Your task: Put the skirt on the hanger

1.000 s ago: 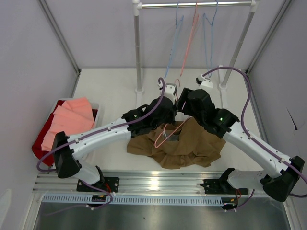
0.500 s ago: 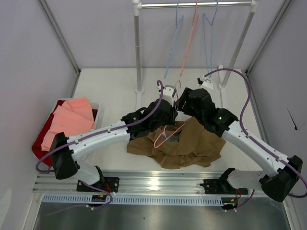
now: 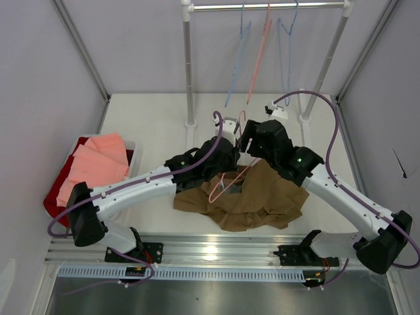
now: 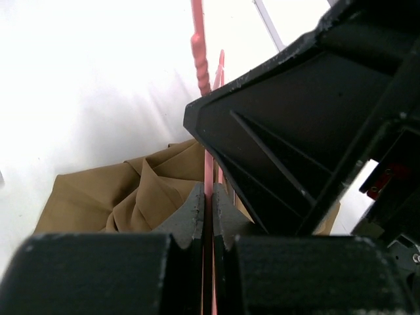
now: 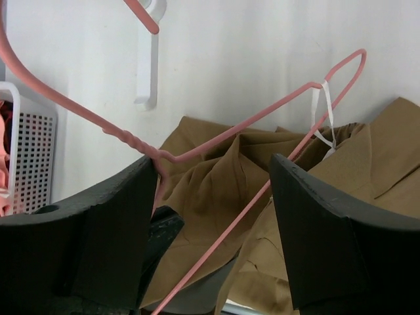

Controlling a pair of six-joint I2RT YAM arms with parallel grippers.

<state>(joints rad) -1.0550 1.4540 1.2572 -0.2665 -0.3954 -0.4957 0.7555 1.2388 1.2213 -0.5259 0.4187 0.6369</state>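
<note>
Pale counter (image 3: 151,118) between grey walls, with a rack (image 3: 262,6) at the far side. We show the skirt (image 3: 262,200) lying crumpled at the near middle, between the two arms. The hanger (image 4: 198,52) is raised just above it. The left gripper (image 4: 209,203) is clamped on the hanger's sloping wire, just beside the twisted neck. The right gripper (image 5: 215,164) has its jaws apart, astride the neck and one sloping wire, and grips nothing. We judge the skirt light, limp and apt to slide off thin wire, so it is best taken at the waistband, near its white loop (image 5: 315,111). The hanger looks light, springy and easily twisted.
</note>
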